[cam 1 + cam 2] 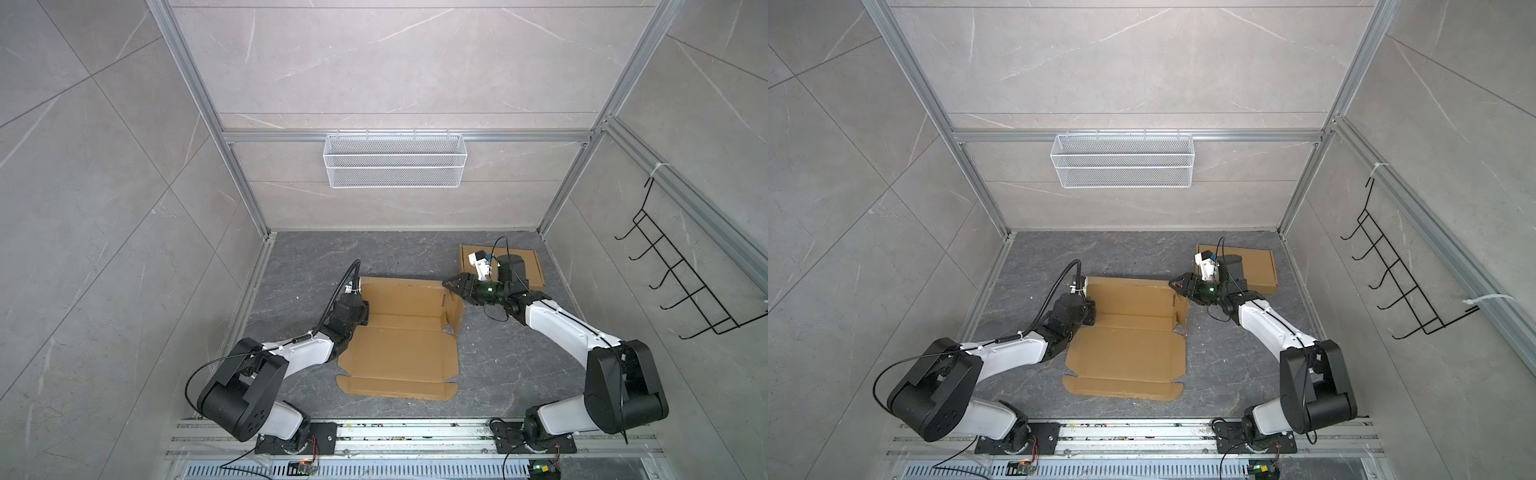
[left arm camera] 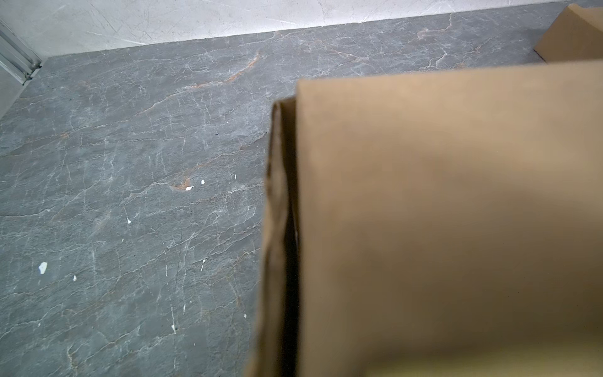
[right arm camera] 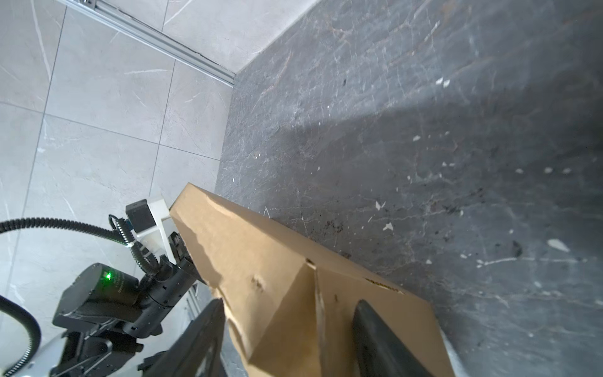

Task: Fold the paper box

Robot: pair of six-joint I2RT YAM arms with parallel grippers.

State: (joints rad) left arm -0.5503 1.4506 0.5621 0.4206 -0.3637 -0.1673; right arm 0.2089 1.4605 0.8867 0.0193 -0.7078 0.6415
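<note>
The paper box is a brown cardboard blank lying in the middle of the dark floor. Its back panel and right side flap are raised. My left gripper is at the box's left end, shut on the raised cardboard there. In the left wrist view the cardboard fills the right half of the picture and hides the fingers. My right gripper is open at the back right corner. Its two dark fingers straddle the raised cardboard.
A second flat cardboard box lies at the back right, partly under my right wrist. A white wire basket hangs on the back wall. A black hook rack is on the right wall.
</note>
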